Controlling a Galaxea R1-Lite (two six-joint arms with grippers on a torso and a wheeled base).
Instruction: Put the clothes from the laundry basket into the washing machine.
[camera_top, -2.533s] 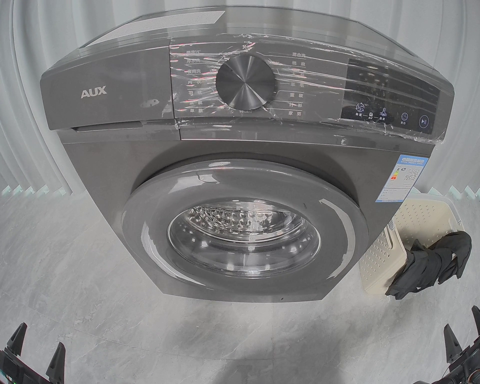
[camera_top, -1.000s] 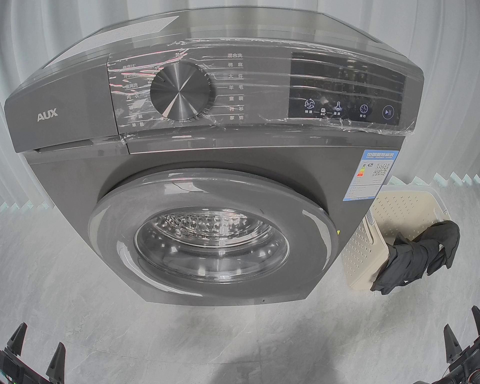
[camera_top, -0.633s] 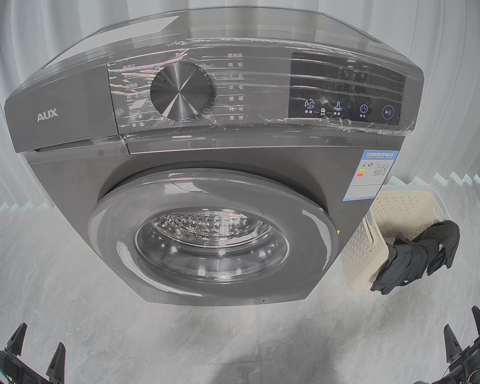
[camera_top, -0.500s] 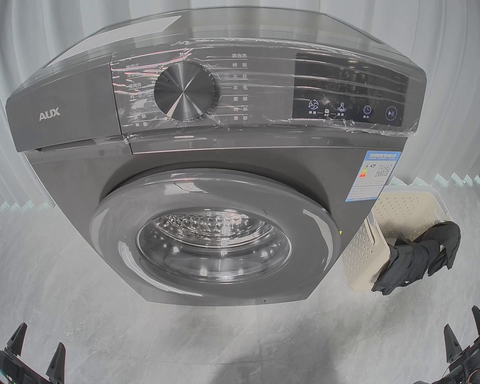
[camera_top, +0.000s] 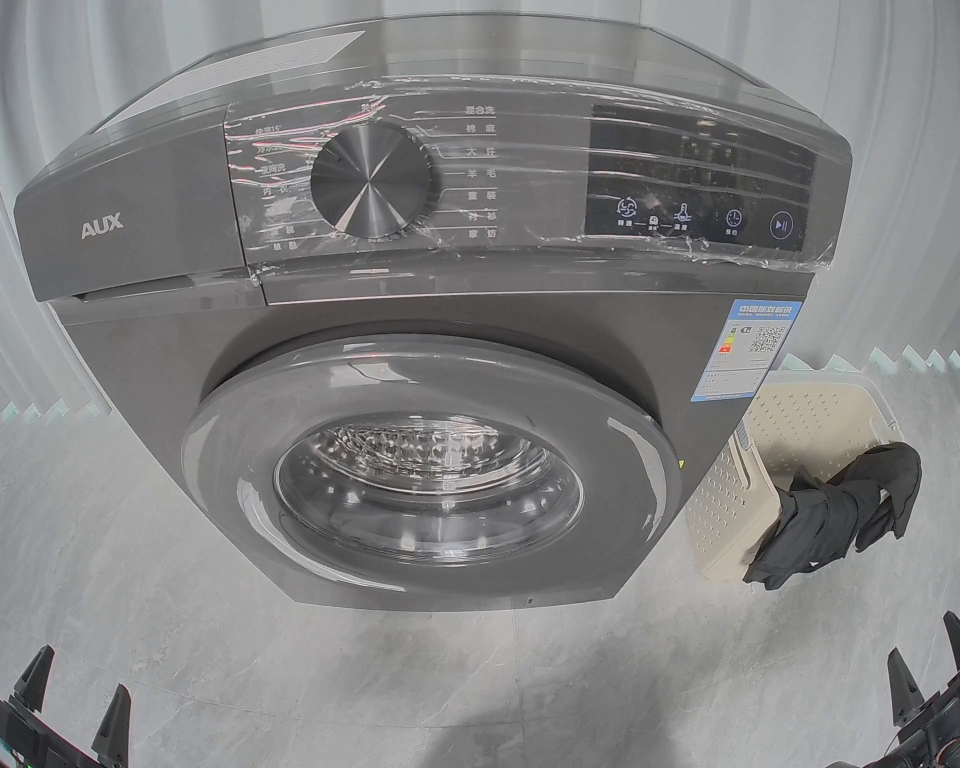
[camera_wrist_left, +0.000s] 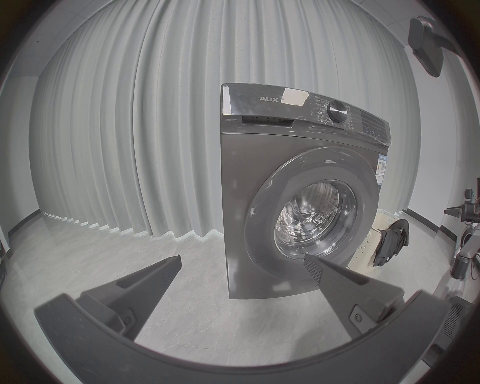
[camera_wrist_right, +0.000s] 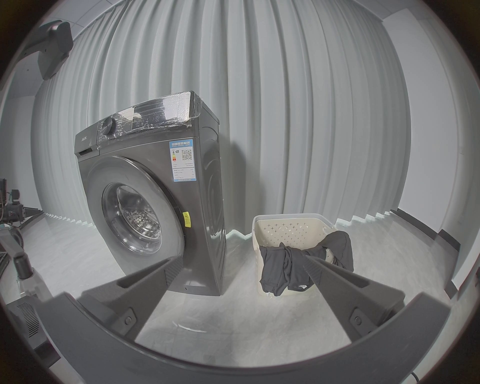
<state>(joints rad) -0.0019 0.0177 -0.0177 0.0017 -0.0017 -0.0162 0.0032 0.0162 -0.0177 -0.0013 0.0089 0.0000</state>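
A grey washing machine (camera_top: 430, 300) stands in front of me, its round glass door (camera_top: 430, 485) closed. To its right a cream laundry basket (camera_top: 835, 420) sits on the floor. Black clothes (camera_top: 830, 515) hang over the basket's front rim. My left gripper (camera_top: 78, 690) is low at the left, open and empty, well short of the machine. Low at the right, my right gripper (camera_top: 922, 660) is also open and empty, short of the basket. The left wrist view shows the machine (camera_wrist_left: 300, 165) beyond the open left gripper (camera_wrist_left: 241, 260). The right wrist view shows basket (camera_wrist_right: 292, 230) and clothes (camera_wrist_right: 287, 267) beyond the open right gripper (camera_wrist_right: 241, 261).
Pale grey tiled floor (camera_top: 300, 660) lies open between me and the machine. White pleated curtains (camera_wrist_right: 300, 125) run behind the machine and basket. A plain wall with a dark skirting (camera_wrist_right: 430, 230) stands to the right of the basket.
The whole head picture has shifted, with the machine and basket now farther left in it, so the camera has moved. Both grippers stay open and the clothes lie as before.
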